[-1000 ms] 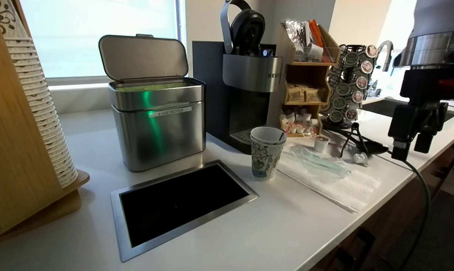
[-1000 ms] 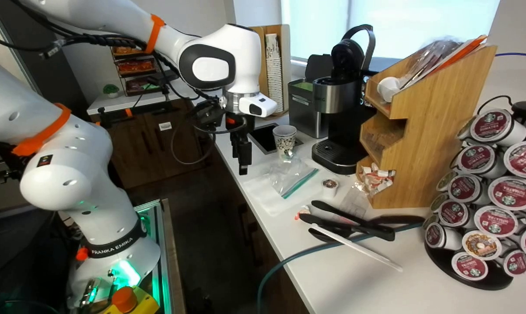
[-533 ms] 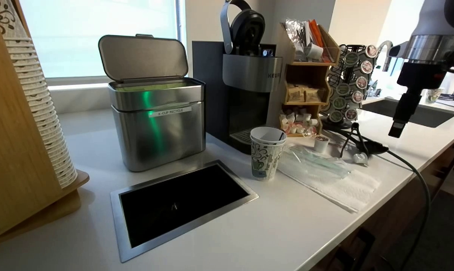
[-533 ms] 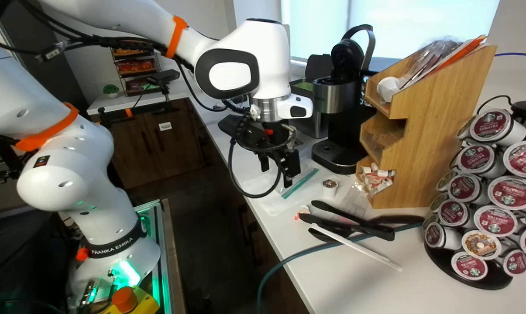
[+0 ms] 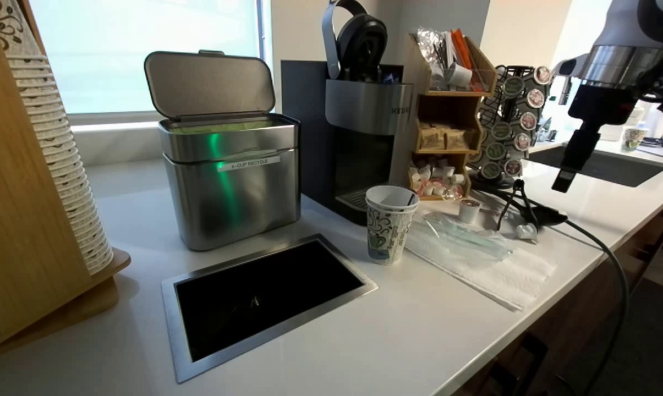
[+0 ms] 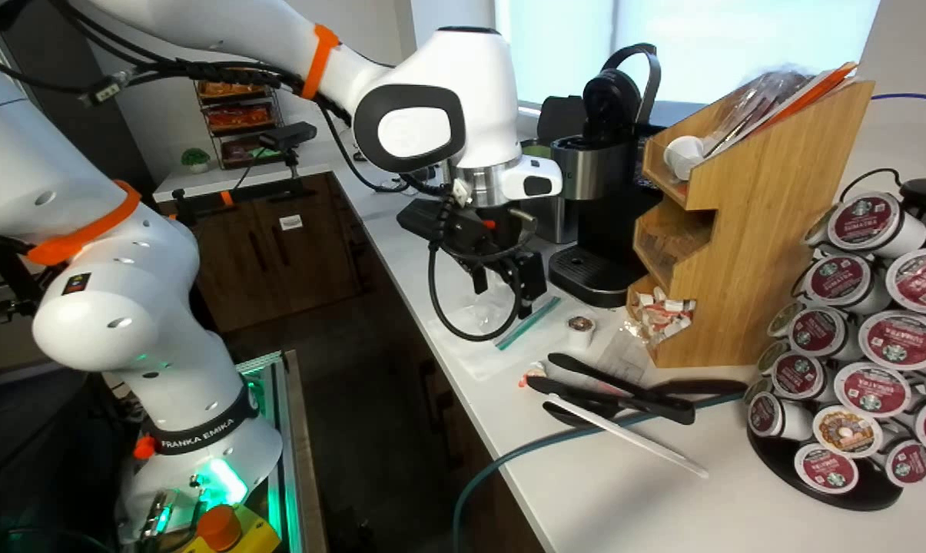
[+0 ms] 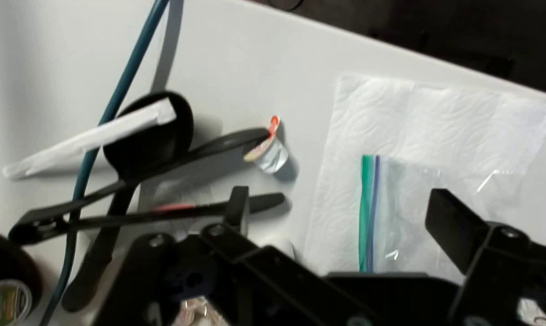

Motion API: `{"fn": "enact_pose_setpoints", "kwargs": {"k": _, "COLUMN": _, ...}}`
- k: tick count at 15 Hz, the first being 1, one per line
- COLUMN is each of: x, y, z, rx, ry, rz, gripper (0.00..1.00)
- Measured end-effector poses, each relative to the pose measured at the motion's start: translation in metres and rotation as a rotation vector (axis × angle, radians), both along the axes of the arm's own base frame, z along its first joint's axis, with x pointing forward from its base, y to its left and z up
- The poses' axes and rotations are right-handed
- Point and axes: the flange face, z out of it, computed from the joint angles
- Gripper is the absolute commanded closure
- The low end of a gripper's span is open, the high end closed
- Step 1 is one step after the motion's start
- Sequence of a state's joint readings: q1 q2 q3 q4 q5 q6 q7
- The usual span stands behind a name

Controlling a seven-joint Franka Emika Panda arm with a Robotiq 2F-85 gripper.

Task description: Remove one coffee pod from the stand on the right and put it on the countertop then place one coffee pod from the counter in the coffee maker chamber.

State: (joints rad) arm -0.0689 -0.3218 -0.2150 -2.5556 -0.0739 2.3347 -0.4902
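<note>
Exterior views both show a loose coffee pod (image 6: 581,332) standing lid-up on the white tabletop (image 6: 724,516), near the wooden condiment organizer (image 6: 774,253), apart from the loaded pod stand (image 6: 862,495), the Keurig coffee maker (image 5: 367,107) with hinged head (image 5: 363,45) raised, and the tool (image 7: 343,212) spread wide above the tabletop.

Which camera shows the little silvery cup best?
The wrist view: it looks closely down on the cup, showing its shiny side and red-tipped flap. In both exterior views it's much smaller, its shape hard to read.
</note>
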Motion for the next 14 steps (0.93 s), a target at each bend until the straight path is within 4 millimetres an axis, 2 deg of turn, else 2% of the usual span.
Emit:
{"fn": "enact_pose_setpoints", "kwargs": {"k": 4, "x": 0.031, "y": 0.012, "z": 0.026, "rx": -0.052, "ry": -0.205, "rz": 0.113, "gripper": 0.00}}
{"fn": "enact_pose_setpoints", "kwargs": {"k": 8, "x": 0.062, "y": 0.024, "z": 0.035, "rx": -0.097, "ry": -0.274, "rz": 0.197, "gripper": 0.00}}
{"fn": "enact_pose_setpoints", "kwargs": {"k": 11, "x": 0.076, "y": 0.014, "z": 0.040, "rx": -0.098, "ry": -0.357, "rz": 0.084, "gripper": 0.00}}
{"fn": "enact_pose_setpoints", "kwargs": {"k": 14, "x": 0.075, "y": -0.002, "z": 0.044, "rx": -0.069, "ry": -0.411, "rz": -0.069, "gripper": 0.00}}
